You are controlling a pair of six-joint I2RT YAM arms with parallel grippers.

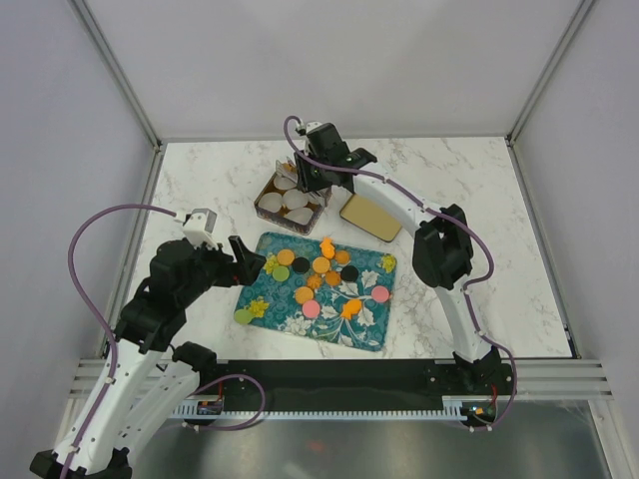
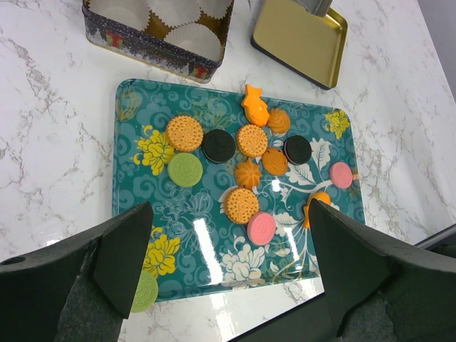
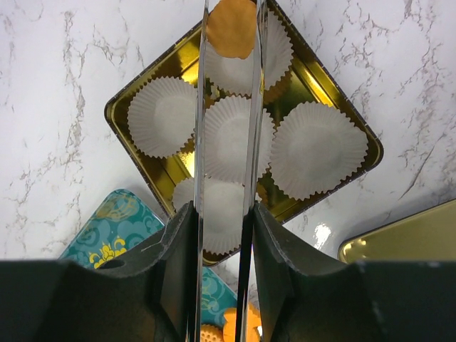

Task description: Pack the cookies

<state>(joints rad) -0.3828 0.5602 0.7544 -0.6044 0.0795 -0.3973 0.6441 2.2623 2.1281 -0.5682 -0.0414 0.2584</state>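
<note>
Several cookies point(image 1: 319, 264), mostly orange with a few black, pink and green, lie on a teal flowered tray point(image 1: 300, 319); they also show in the left wrist view point(image 2: 242, 205). My left gripper point(image 2: 228, 211) is open and empty above the tray's left edge. My right gripper point(image 3: 223, 210) is shut on thin metal tongs point(image 3: 201, 142). The tongs' tips pinch an orange cookie point(image 3: 231, 28) over the far paper cup of the gold tin point(image 3: 125, 132). The right gripper hangs above the tin point(image 1: 305, 175).
The tin point(image 1: 262, 208) holds several white paper cups point(image 3: 317, 149) and stands behind the tray. Its gold lid point(image 1: 370, 218) lies to the right point(image 2: 299, 35). One green cookie point(image 2: 144, 292) sits at the tray's near left corner. White walls enclose the marble table.
</note>
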